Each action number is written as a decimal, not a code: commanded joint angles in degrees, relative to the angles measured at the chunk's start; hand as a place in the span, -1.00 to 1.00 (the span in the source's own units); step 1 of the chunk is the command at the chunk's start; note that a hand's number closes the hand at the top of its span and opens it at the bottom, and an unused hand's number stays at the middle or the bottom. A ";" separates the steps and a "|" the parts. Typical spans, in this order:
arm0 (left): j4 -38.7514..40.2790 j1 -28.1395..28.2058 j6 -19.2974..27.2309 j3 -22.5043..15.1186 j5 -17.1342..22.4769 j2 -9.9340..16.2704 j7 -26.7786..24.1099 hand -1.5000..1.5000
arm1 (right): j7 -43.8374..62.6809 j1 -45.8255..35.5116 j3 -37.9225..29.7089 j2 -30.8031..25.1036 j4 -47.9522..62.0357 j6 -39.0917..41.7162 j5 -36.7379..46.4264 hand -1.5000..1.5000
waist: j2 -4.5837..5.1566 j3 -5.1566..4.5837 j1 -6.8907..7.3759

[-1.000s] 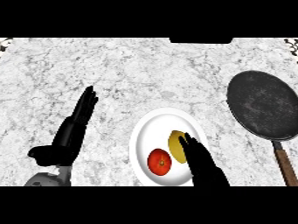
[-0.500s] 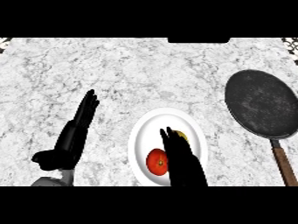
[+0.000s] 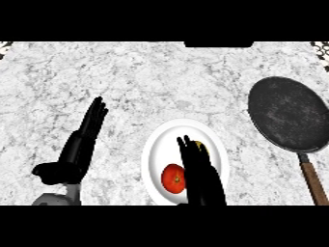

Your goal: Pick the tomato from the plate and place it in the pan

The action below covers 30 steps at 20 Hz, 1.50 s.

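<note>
The red tomato (image 3: 172, 178) lies on the white plate (image 3: 159, 144), touching or just beside the left edge of my right hand (image 3: 199, 173), whose straight fingers reach over the plate. The dark round pan (image 3: 290, 114) sits flat on the bench well to that hand's right, its brown handle pointing back toward me.

Right hand (image 3: 199, 171) enters from the lower edge near 6 o'clock, fingers straight, held together, tips pointing toward 12. Left hand (image 3: 78, 147) at about 8 o'clock, open, fingers straight and angled toward 1 o'clock, thumb out to the left; grey wrist visible below it.
</note>
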 commanded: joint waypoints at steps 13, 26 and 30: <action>-0.97 -1.25 -1.93 1.75 -1.61 -1.71 3.25 0.00 | -7.94 -10.23 -1.30 -0.10 21.24 -1.16 -7.21 1.00 | 0.22 0.03 0.59; -2.11 0.54 -3.71 3.02 -1.98 -1.60 3.30 0.00 | -6.78 -9.08 -0.64 -1.37 17.68 -7.03 3.33 1.00 | 0.00 0.01 -0.04; -4.71 3.08 -3.18 2.22 -2.84 -1.64 2.69 0.00 | 0.50 -12.05 -4.02 0.43 17.47 -6.53 6.25 1.00 | -0.05 0.00 0.13</action>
